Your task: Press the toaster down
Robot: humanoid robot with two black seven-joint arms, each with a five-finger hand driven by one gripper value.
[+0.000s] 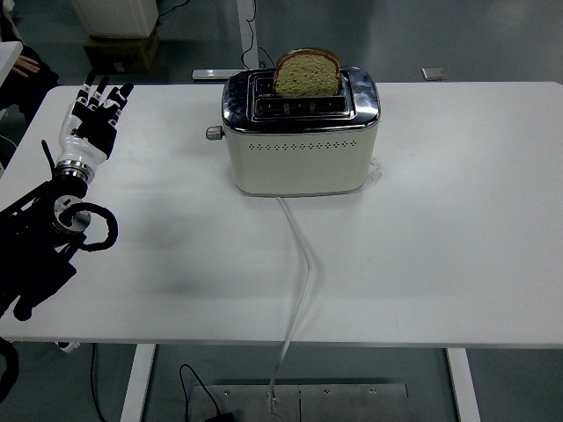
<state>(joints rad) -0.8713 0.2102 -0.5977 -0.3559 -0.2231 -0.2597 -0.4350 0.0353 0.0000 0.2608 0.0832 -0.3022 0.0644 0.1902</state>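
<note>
1 slice of bread [307, 72] sticks up from the toaster [299, 132]. Its lever [213, 133] is small, so the open left hand [97, 110], well apart, could slip off.

The left arm [35, 255] is cut off at the left edge; the toaster [299, 132] hides the bread's [306, 72] lower part.

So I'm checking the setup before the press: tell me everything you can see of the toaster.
The toaster is cream-bodied with a shiny chrome top, two slots and a row of small holes along its front. It stands upright at the table's far middle. A bread slice sticks up from the rear slot. A knob projects from its left end; a white cord runs off the near edge. Nothing else touches it.
</note>
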